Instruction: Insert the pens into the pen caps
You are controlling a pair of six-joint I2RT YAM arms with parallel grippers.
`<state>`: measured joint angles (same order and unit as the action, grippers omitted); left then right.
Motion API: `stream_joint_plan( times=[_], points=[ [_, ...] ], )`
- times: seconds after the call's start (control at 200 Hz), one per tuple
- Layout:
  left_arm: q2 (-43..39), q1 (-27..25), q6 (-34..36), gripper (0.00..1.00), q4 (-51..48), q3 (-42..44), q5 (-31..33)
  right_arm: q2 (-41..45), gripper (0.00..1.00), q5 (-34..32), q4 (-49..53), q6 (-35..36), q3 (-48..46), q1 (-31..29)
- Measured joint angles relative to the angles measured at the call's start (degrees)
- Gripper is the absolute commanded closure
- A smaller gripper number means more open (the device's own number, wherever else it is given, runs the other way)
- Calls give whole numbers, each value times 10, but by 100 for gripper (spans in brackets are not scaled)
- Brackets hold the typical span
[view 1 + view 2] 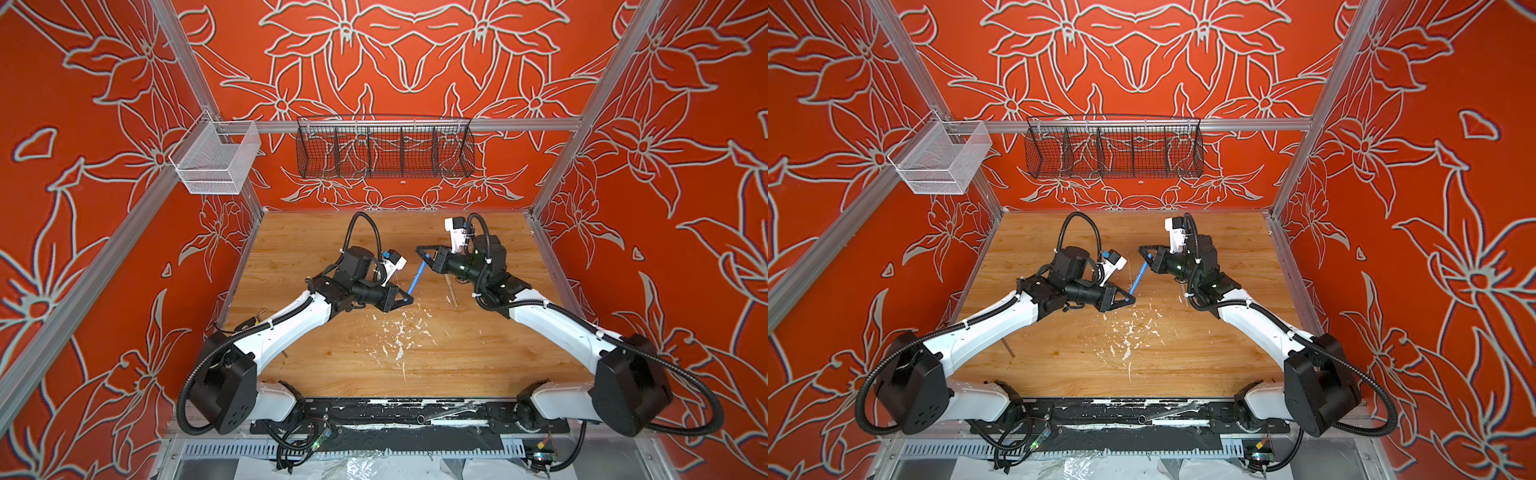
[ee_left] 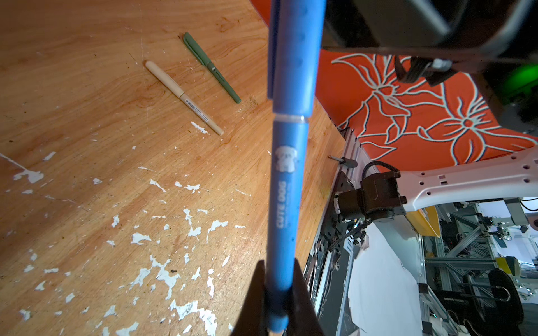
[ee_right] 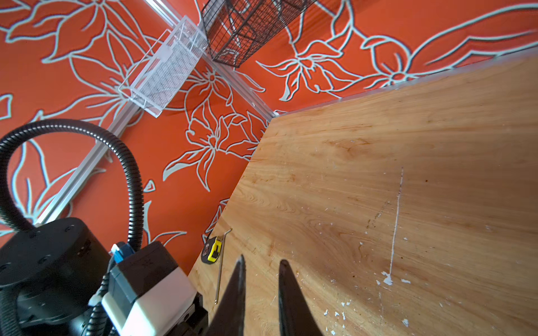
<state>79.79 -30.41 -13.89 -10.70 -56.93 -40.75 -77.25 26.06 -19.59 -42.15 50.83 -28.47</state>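
Observation:
My left gripper [image 1: 409, 296] [image 2: 279, 267] is shut on the lower end of the blue pen [image 1: 417, 277] [image 2: 286, 203], which slants up above the table. The blue pen cap [image 2: 295, 58] sits on the pen's upper end, with a thin clear ring showing at the joint. In both top views that capped end runs in between the fingers of my right gripper [image 1: 419, 249] [image 1: 1140, 249]. The right wrist view shows only the fingertips [image 3: 240, 270], a narrow gap apart, with bare wood between. A beige pen [image 2: 183, 96] [image 1: 451, 293] and an olive green pen [image 2: 212, 67] lie capped on the table.
The wooden table [image 1: 332, 353] has flaked white patches [image 1: 399, 332] in the middle. A yellow tape measure [image 3: 214, 250] and a hex key [image 3: 221, 261] lie at its left edge. A white wire basket [image 1: 216, 162] and a black wire basket [image 1: 384, 149] hang on the walls.

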Motion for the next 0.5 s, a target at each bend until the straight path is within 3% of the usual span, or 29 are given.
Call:
stream_joint_plan(
  times=[0.5],
  points=[
    [96, 13, 3, 100, -43, -71, -47, -29, 100, -112, -105, -62, -53, -21]
  ],
)
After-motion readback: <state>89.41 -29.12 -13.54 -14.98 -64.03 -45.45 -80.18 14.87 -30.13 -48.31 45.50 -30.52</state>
